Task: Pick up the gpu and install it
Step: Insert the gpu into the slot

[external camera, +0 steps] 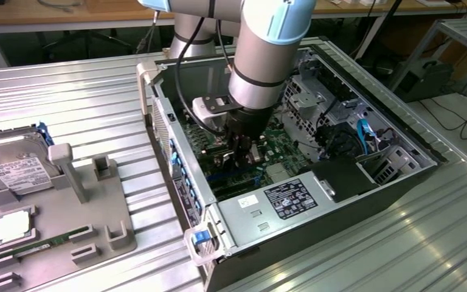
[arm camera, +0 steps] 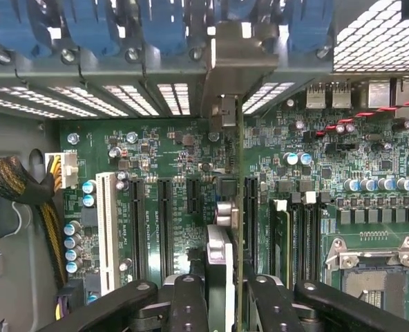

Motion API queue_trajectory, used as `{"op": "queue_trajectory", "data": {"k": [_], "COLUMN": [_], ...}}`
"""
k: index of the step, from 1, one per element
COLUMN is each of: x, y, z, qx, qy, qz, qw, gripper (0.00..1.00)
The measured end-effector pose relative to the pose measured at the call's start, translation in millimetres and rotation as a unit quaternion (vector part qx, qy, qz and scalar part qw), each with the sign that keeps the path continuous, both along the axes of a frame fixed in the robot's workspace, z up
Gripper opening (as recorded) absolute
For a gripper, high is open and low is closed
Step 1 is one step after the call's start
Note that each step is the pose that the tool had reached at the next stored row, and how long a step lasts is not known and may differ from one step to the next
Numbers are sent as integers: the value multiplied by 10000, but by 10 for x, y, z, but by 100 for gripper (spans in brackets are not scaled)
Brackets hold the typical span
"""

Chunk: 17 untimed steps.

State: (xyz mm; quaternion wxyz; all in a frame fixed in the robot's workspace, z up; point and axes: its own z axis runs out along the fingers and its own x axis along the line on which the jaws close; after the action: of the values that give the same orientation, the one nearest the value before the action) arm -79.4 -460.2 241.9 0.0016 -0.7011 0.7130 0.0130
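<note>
Bench (external camera: 71,97) w/ open PC case (external camera: 355,231); wrist view: jaws grip gpu (arm camera: 240,173)

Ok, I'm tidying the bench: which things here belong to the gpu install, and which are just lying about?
In use: gpu, gripper shut on it, motherboard, computer case.
Lying about: hard drive, memory stick, grey tray.

The gpu (arm camera: 238,166) is a thin, flat card, seen from its edge. It stands upright inside the computer case (external camera: 355,201), just over the green board (arm camera: 156,149). Its silvery end sits at the case's back wall. The pincer (arm camera: 229,294) grips it from both sides.
</note>
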Motion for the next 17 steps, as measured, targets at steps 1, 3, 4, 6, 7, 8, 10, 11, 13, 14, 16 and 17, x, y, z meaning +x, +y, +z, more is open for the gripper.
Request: {"op": "queue_trajectory", "data": {"k": [1, 3, 4, 6, 7, 8, 10, 11, 13, 14, 16, 17], "x": [1, 2, 6, 41, 62, 73, 81, 81, 82, 80, 52, 42], "y": [0, 1, 0, 1, 0, 0, 0, 0, 0, 0, 1, 0], "z": [-1, -1, -2, -7, -7, -8, -8, -9, -9, -9, -10, -10], "qx": [0, 0, 0, 2, 1, 1, 1, 1, 1, 1, 2, 1], "qy": [0, 4, 7, 9, 10, 11, 13, 13, 13, 13, 13, 13], "qz": [0, 0, 1, 0, 0, 1, 0, 0, 0, 1, 0, 1], "qw": [10000, 10000, 10000, 10000, 10000, 10000, 10000, 10000, 10000, 10000, 10000, 10000], "gripper": [28, 28, 28, 28, 28, 28, 28, 28, 28, 28, 28, 28]}}
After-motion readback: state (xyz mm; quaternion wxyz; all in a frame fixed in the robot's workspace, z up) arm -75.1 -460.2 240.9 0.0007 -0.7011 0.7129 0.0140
